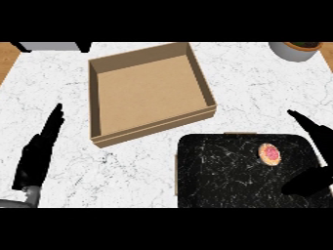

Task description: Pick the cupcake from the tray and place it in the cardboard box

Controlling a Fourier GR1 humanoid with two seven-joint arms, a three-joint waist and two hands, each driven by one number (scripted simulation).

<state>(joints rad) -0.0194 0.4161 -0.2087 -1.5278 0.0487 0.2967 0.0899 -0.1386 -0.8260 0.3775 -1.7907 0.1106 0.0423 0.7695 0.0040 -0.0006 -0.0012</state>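
Cupcake [269,154]: on the black tray [219,176], just left of the right hand [326,161], not touching.
Right hand: fingers straight, grasping nothing.

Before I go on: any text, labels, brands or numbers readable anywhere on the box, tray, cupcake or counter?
None: no readable text in the head view.
Cardboard box: plain brown walls, no print.
Black tray: only white marbling, no label.
Cupcake: pink top, no lettering.
Pot at the counter's far right corner: no markings visible.
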